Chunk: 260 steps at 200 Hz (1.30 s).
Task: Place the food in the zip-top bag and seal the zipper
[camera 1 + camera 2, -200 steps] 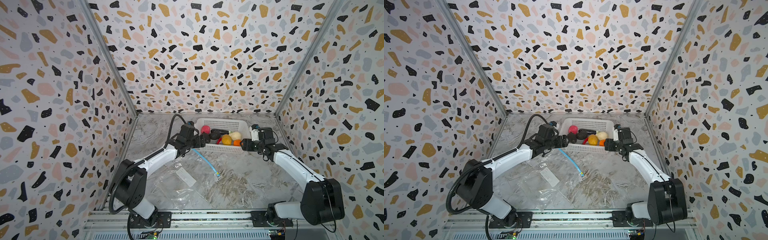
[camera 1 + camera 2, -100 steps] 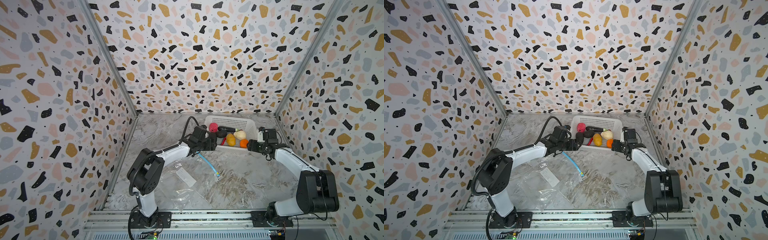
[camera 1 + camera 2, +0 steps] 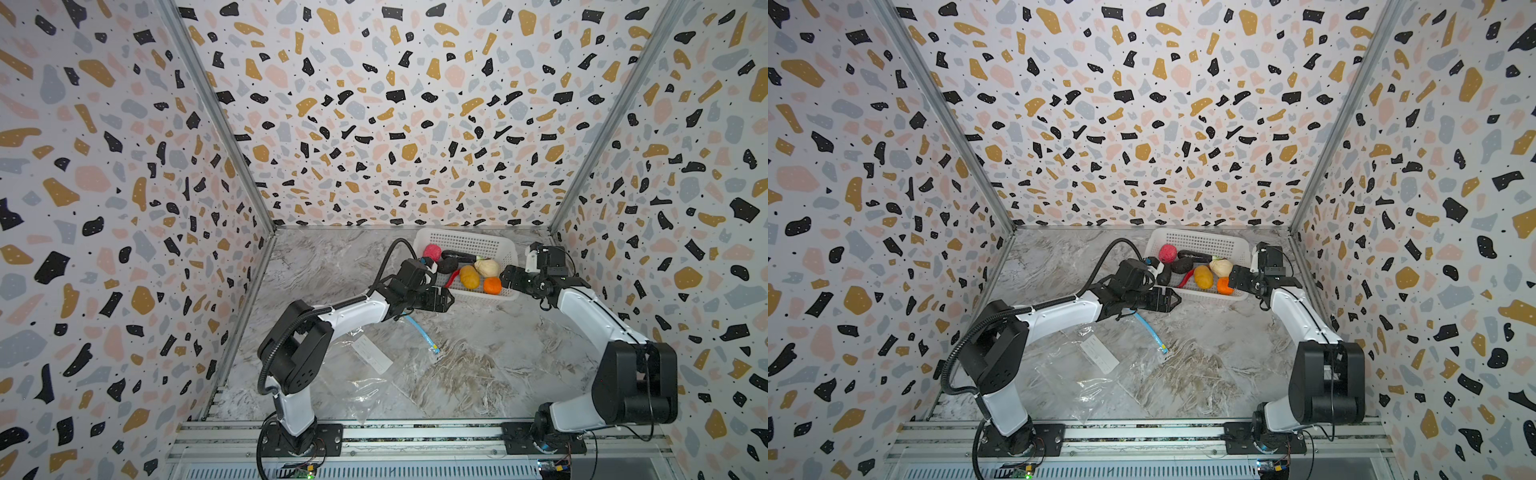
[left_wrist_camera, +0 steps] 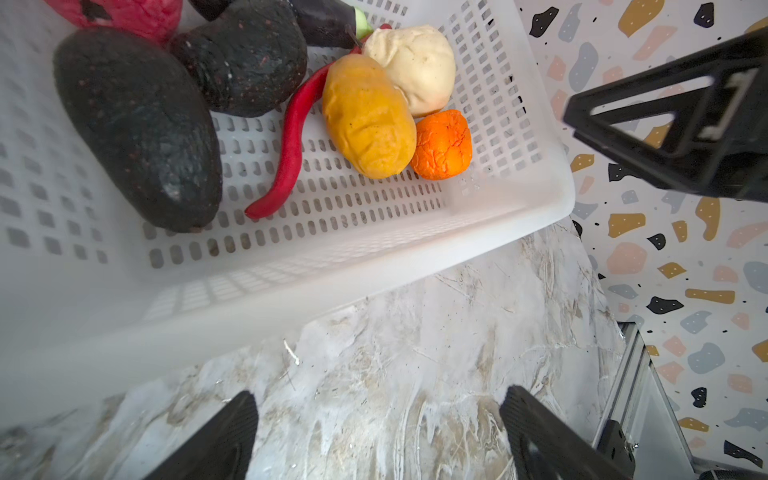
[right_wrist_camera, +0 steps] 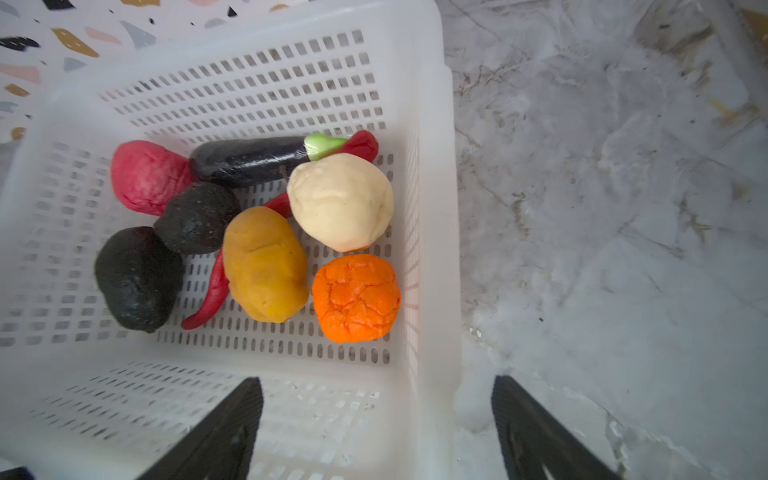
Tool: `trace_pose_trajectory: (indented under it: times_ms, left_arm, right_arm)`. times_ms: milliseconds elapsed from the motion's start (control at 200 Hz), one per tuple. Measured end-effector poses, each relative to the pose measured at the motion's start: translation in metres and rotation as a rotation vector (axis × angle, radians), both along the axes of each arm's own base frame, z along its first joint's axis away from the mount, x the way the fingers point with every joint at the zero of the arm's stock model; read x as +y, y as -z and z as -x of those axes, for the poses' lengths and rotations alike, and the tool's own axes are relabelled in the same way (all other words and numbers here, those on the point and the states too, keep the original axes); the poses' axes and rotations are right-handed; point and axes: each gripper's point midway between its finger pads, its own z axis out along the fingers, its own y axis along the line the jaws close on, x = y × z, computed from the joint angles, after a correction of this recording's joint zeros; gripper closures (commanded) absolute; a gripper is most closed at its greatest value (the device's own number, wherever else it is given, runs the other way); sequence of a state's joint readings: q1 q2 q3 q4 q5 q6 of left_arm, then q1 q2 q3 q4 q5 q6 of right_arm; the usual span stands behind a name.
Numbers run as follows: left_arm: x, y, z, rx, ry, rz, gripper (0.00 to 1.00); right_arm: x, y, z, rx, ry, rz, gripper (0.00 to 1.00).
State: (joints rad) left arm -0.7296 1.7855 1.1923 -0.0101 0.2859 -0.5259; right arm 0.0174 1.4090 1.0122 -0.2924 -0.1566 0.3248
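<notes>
Nothing legible; the white label [image 3: 371, 354] on the zip-top bag [image 3: 356, 390] is too small.

A white perforated basket [image 3: 465, 243] stands on the marble-patterned surface [image 3: 324, 266], right of the middle along its far edge and near its far right corner, slightly skewed to that edge. In both top views the basket [image 3: 1200, 243] is upright. The wrist views show its slotted floor and walls and its smooth rim [image 4: 374, 266]. Terrazzo-print walls [image 3: 395, 124] close off the surface's far, left and right edges, meeting at metal corner posts [image 3: 219, 116]. A metal rail [image 3: 415, 434] runs along the near edge.
</notes>
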Motion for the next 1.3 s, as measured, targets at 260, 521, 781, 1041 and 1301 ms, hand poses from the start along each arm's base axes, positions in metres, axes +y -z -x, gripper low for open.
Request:
trace_pose_trajectory:
  times_ms: [260,521,781,1041,1301]
  left_arm:
    - [0.028,-0.030,0.020,-0.057,-0.026,0.002,0.04]
    - [0.075,-0.010,0.049,-0.026,-0.093,-0.040,0.04]
    - [0.126,0.022,0.074,0.088,-0.186,-0.079,0.07]
    - [0.207,0.069,0.090,0.222,-0.399,-0.135,0.09]
    - [0.242,0.094,0.085,0.270,-0.520,-0.184,0.10]
  right_arm:
    - [0.095,-0.025,0.063,-0.071,-0.231,-0.085,0.12]
    - [0.135,0.040,0.072,0.083,-0.311,-0.116,0.16]
    - [0.124,0.058,0.051,0.081,-0.317,-0.061,0.18]
    - [0.222,0.050,0.104,-0.003,-0.707,-0.137,0.27]
    - [0.262,0.085,0.124,0.056,-0.870,-0.183,0.35]
